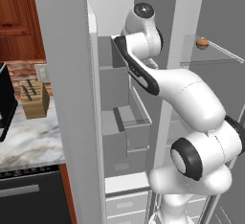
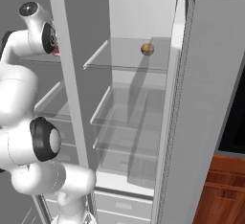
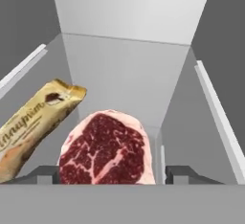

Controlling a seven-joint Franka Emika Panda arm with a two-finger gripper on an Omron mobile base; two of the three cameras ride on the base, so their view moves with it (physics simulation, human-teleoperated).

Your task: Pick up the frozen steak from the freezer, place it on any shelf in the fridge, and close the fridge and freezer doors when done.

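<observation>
Freezer | frozen steak between parted end effector fingers | gold packet lettering unreadable

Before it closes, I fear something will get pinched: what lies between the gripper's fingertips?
In the hand view the steak sits between the gripper tips, nothing else; the gold wrapped bar lies outside them.

There's lettering running lengthwise along the tan wrapped bar lying beside the frozen steak in the hand view, but it's too blurred and slanted to read. The steak itself carries no label, and nothing else here bears legible writing.
</observation>
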